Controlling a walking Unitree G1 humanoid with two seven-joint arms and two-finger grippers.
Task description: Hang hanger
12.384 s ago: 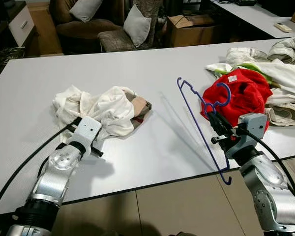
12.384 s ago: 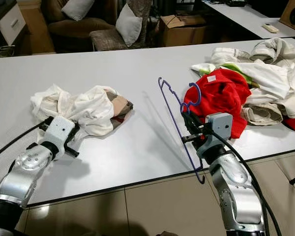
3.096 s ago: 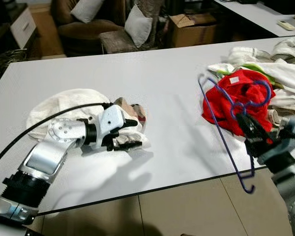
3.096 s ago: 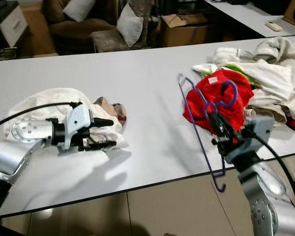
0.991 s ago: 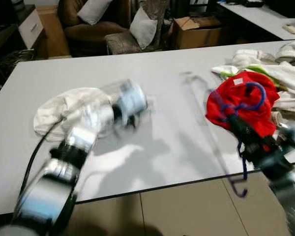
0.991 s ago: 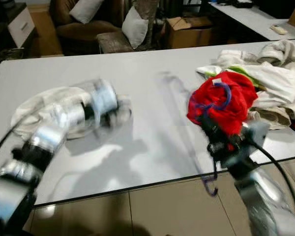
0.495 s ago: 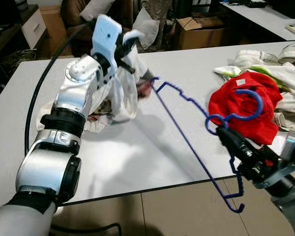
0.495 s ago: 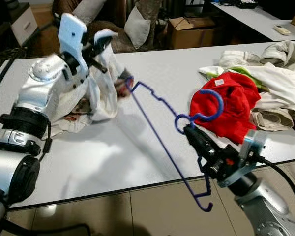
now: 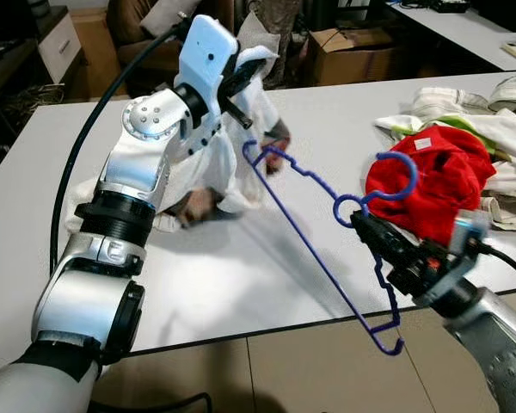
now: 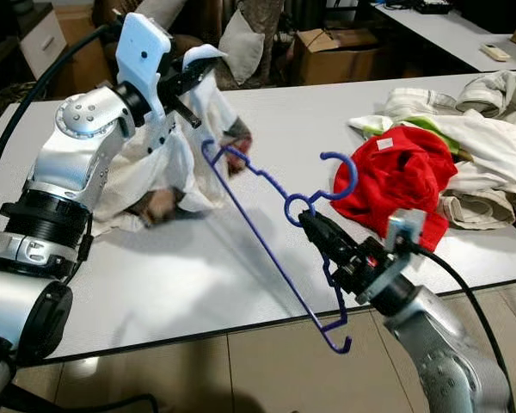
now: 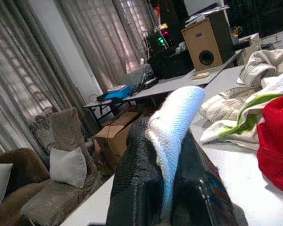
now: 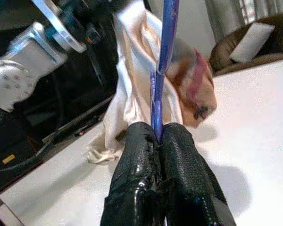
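Jaws of the right gripper are closed on the thin blue wire hanger, just below its round hook; the right wrist view shows the textured black fingers pressed together with the wire standing up between them. That hanger is held in the air above the smooth pale grey worktop, slanting from a hooked lower end near the worktop's front edge up to its notched shoulder, whose tip sits right by the hanging cloth; whether wire and cloth touch cannot be told.

Raised high on the other side, the left gripper has its jaws clamped on a fold of the soft cream-white garment. In the left wrist view a ribbed, knit-like white edge of it is pinched between the two glossy black fingers. From there the fabric drapes down in loose folds, with a brownish patterned patch showing, and its lower part lies crumpled on the worktop.

To the right of the hanger, a rumpled red garment lies on the worktop, heaped against a pile of off-white and green clothes. Beyond the far edge stand a brown armchair with pale cushions and an open cardboard box.
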